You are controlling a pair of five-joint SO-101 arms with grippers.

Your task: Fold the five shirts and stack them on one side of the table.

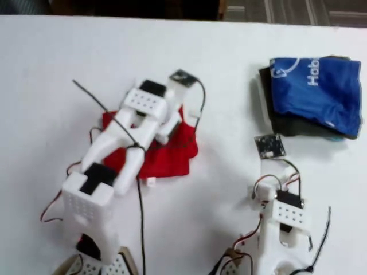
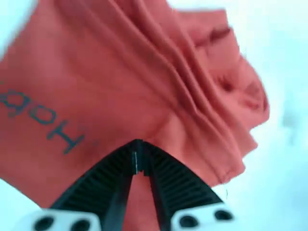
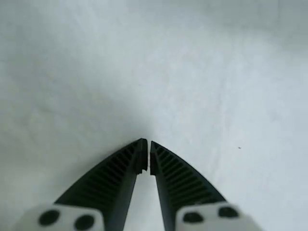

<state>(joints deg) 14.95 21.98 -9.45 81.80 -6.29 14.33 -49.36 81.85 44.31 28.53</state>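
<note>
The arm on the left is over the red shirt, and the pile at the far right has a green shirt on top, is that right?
Not quite: the high view shows that the pile is topped by a blue shirt, not a green one, lying on dark shirts. The rest holds: the left gripper is over the red shirt.

The left arm [image 1: 117, 146] stretches diagonally far out from its base, the left gripper [image 2: 139, 162] closed tip to tip, while the right arm [image 1: 281, 220] sits folded near its base, the right gripper [image 3: 147, 156] closed too.
</note>
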